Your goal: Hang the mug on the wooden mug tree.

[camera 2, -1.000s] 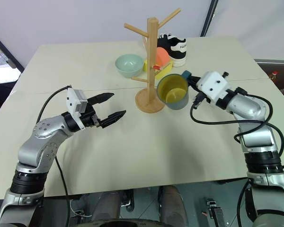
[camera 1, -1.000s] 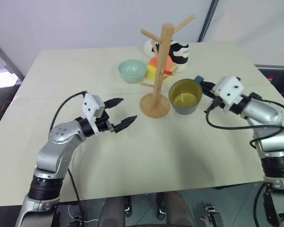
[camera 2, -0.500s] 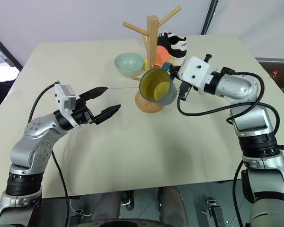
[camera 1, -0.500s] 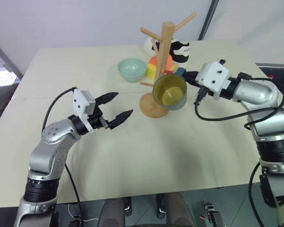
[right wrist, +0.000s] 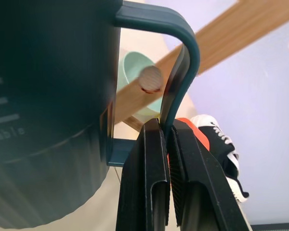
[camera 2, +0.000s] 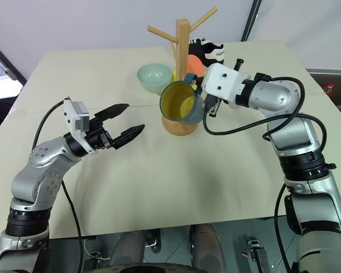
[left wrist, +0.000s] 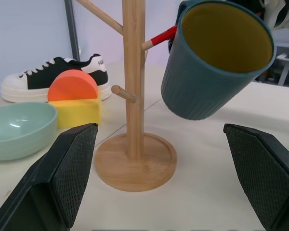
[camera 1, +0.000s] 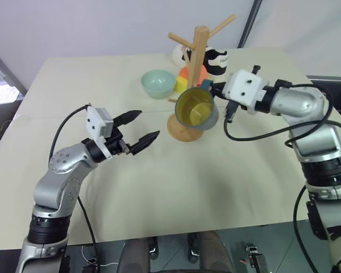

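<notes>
The dull blue mug (camera 1: pixel 196 109), yellow inside, hangs tilted in the air with its mouth turned toward me, right in front of the wooden mug tree (camera 1: pixel 199 54). My right gripper (camera 1: pixel 212 89) is shut on the mug's loop handle (right wrist: pixel 185 57). In the right wrist view, a peg's round tip (right wrist: pixel 150 79) shows through the handle loop. The tree's round base (left wrist: pixel 135 163) stands on the table below the mug (left wrist: pixel 212 62). My left gripper (camera 1: pixel 146 125) hovers open and empty to the left of the tree.
Behind the tree sit a pale green bowl (camera 1: pixel 159 83), an orange and yellow block (left wrist: pixel 74 98) and a black-and-white sneaker (camera 1: pixel 216 60). The beige table (camera 1: pixel 176 187) spreads wide in front of both arms.
My right gripper has carried the mug up and to the left, from beside the tree's base to the post, tipping its mouth more toward me. The left arm has risen slightly.
</notes>
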Robot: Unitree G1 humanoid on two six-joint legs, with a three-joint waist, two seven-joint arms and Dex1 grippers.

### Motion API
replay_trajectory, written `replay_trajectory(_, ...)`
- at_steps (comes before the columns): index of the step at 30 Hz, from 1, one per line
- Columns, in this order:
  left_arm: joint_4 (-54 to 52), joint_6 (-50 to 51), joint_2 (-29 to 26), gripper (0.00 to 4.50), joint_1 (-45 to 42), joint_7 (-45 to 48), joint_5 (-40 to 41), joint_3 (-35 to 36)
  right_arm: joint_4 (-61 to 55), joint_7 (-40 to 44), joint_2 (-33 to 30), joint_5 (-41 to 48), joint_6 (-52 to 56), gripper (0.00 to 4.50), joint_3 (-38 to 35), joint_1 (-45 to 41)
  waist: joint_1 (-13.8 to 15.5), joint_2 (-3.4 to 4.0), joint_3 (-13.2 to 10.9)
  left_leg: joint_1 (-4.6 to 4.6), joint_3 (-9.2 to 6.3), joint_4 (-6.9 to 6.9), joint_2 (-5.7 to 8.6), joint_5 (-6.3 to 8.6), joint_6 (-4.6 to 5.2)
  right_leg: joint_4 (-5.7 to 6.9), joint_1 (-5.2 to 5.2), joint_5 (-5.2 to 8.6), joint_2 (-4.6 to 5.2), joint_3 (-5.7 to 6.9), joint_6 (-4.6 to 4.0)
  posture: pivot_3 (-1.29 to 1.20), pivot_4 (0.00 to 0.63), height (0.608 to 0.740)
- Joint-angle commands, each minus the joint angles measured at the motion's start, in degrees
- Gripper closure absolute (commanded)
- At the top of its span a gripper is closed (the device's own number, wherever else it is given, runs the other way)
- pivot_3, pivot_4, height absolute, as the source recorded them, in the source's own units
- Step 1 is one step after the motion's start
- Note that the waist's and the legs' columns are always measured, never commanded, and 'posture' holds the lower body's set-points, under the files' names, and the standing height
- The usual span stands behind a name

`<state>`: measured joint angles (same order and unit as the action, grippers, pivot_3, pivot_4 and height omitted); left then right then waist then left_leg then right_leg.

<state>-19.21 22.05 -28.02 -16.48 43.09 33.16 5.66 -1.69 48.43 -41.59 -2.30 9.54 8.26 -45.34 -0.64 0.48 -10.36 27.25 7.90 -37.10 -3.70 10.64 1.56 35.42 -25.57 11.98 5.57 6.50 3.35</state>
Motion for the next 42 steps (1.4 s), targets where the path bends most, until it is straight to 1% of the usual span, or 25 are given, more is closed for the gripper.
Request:
replay_trajectory(1, -3.4, 0.3, -0.5, 0.0, -0.6, -0.5, 1.7, 1.3, 0.3, -1.3, 0.3, -1.4, -1.0, 4.47, -0.7, -3.0, 0.0, 0.0, 0.0, 0.0, 0.0, -0.01, 0.0, 0.0, 0.0, 0.01, 0.0, 0.0, 0.0, 0.0, 0.0, 0.0, 0.15, 0.732)
replay_trajectory(6, -3.9, 0.6, -0.5, 0.0, -0.6, -0.9, 2.1, 1.4, 1.6, -0.9, 0.8, -2.1, -1.3, 4.47, -0.3, -3.6, 0.0, 0.0, 0.0, -0.01, 0.01, -0.05, 0.0, -0.01, -0.01, 0.02, 0.02, -0.01, 0.0, 0.0, 0.02, 0.0, 0.15, 0.732)
replay_trajectory(9, -4.1, 0.8, -0.6, 0.0, -0.6, -1.1, 2.2, 1.4, 1.9, -0.9, 1.0, -2.2, -1.4, 3.48, -0.3, -3.8, 0.0, 0.0, 0.0, -0.01, 0.0, -0.04, 0.0, -0.01, -0.02, 0.03, 0.02, -0.01, 0.0, 0.0, 0.02, 0.0, 0.15, 0.732)
replay_trajectory(10, -4.1, 0.8, -0.6, 0.0, -0.5, -1.2, 2.2, 1.3, 2.0, -1.1, 1.0, -2.4, -1.5, 3.01, -0.3, -3.9, 0.0, 0.0, 0.0, -0.01, 0.0, -0.04, 0.0, -0.01, -0.02, 0.03, 0.02, -0.02, 0.0, 0.0, 0.02, 0.0, 0.15, 0.732)
replay_trajectory(11, -4.2, 0.8, -0.5, 0.0, -0.5, -1.2, 2.2, 1.3, 2.1, -1.4, 1.0, -2.7, -1.9, 2.43, -0.4, -4.1, 0.0, 0.0, 0.0, -0.01, 0.01, -0.04, 0.0, -0.01, -0.01, 0.03, 0.02, -0.02, 0.0, 0.0, 0.02, 0.0, 0.15, 0.732)
replay_trajectory(12, -4.1, 0.8, -0.6, 0.0, -0.6, -1.2, 2.2, 1.3, 2.3, -1.6, 1.0, -3.0, -2.2, 2.0, -0.4, -4.3, 0.0, 0.0, 0.0, -0.01, 0.01, -0.04, 0.0, -0.01, -0.02, 0.03, 0.02, -0.02, -0.01, 0.0, 0.03, 0.0, 0.15, 0.732)
replay_trajectory(14, -4.0, 0.7, -0.6, 0.0, -0.6, -1.2, 2.2, 1.3, 2.5, -1.7, 0.8, -3.3, -2.5, 0.98, -0.5, -4.4, 0.0, 0.0, 0.0, -0.01, 0.01, -0.04, 0.0, -0.01, -0.02, 0.03, 0.02, -0.01, -0.01, 0.0, 0.03, 0.0, 0.15, 0.732)
replay_trajectory(18, -3.9, 0.8, -0.7, 0.0, -0.6, -1.1, 2.1, 1.3, 2.2, -0.7, -1.1, -2.4, -2.8, 0.98, -2.5, -3.8, 0.0, 0.0, 0.0, -0.01, 0.01, -0.05, 0.0, -0.02, -0.02, 0.03, 0.02, -0.02, -0.01, 0.0, 0.02, 0.0, 0.15, 0.732)
replay_trajectory(20, -3.7, 0.7, -0.7, 0.0, -0.4, -1.2, 2.0, 1.5, 1.9, -0.4, -2.0, -0.2, -1.9, 0.98, -5.1, -2.8, 0.0, 0.0, 0.0, -0.01, 0.01, -0.05, 0.0, -0.01, -0.02, 0.03, 0.03, -0.02, -0.01, 0.0, 0.03, 0.0, 0.15, 0.732)
replay_trajectory(24, -2.1, 0.6, -0.5, 0.0, 1.5, -2.7, 1.1, 2.5, 0.3, 1.1, -2.5, 7.7, 2.2, 0.98, -11.8, 1.5, 0.2, -0.03, 0.0, -0.01, -0.01, -0.04, 0.0, -0.01, -0.02, 0.02, 0.06, -0.02, -0.01, 0.01, 0.02, 0.0, 0.15, 0.732)
replay_trajectory(27, 1.3, -2.4, 0.4, 0.0, 3.8, -5.6, -3.1, 2.9, 0.0, -0.4, 0.4, 15.3, 8.0, 0.98, -17.9, 5.6, 0.0, -0.03, 0.0, -0.06, -0.01, -0.05, 0.0, -0.01, -0.01, 0.03, 0.1, -0.02, -0.02, 0.01, 0.03, 0.0, 0.15, 0.732)
replay_trajectory(30, 7.8, -6.7, 2.6, 0.0, 5.8, -11.5, -9.1, 3.9, 1.4, -1.7, 4.8, 22.0, 12.9, 0.98, -22.4, 12.7, 0.0, -0.07, 0.1, -0.21, -0.01, -0.04, -0.03, -0.02, -0.02, 0.06, 0.19, -0.02, -0.03, 0.0, 0.02, 0.0, 0.15, 0.732)
replay_trajectory(32, 10.9, -9.3, 3.9, 0.0, 7.0, -14.5, -12.0, 4.4, 4.4, -4.0, 7.6, 21.3, 9.9, 0.98, -23.2, 16.7, 0.0, -0.07, 0.1, -0.36, -0.03, -0.04, -0.05, -0.02, -0.03, 0.07, 0.34, -0.02, -0.03, 0.01, 0.02, 0.0, 0.15, 0.732)
replay_trajectory(35, 13.4, -10.8, 5.5, 0.0, 8.4, -17.1, -13.3, 5.3, 7.1, -6.3, 10.5, 19.7, 6.1, 0.98, -22.3, 20.7, 0.0, -0.05, 0.0, -0.29, 0.01, -0.05, -0.04, -0.01, -0.03, 0.04, 0.27, -0.09, 0.01, 0.0, -0.02, 0.0, 0.15, 0.732)
replay_trajectory(37, 14.0, -11.5, 6.1, 0.0, 9.5, -17.7, -13.5, 6.0, 8.0, -7.1, 12.4, 19.6, 4.3, 0.98, -21.8, 22.4, -0.1, -0.05, 0.0, -0.13, 0.04, -0.05, -0.04, -0.01, -0.03, 0.01, 0.12, -0.19, 0.02, -0.01, -0.01, 0.0, 0.15, 0.732)
replay_trajectory(42, 13.8, -11.7, 6.1, 0.0, 11.6, -17.9, -13.0, 7.2, 10.6, -8.0, 14.7, 19.6, 1.1, 0.98, -20.9, 24.2, -0.1, -0.04, 0.0, -0.16, 0.04, -0.03, -0.08, -0.01, -0.04, 0.01, 0.09, -0.22, 0.01, -0.01, -0.06, 0.0, 0.15, 0.732)
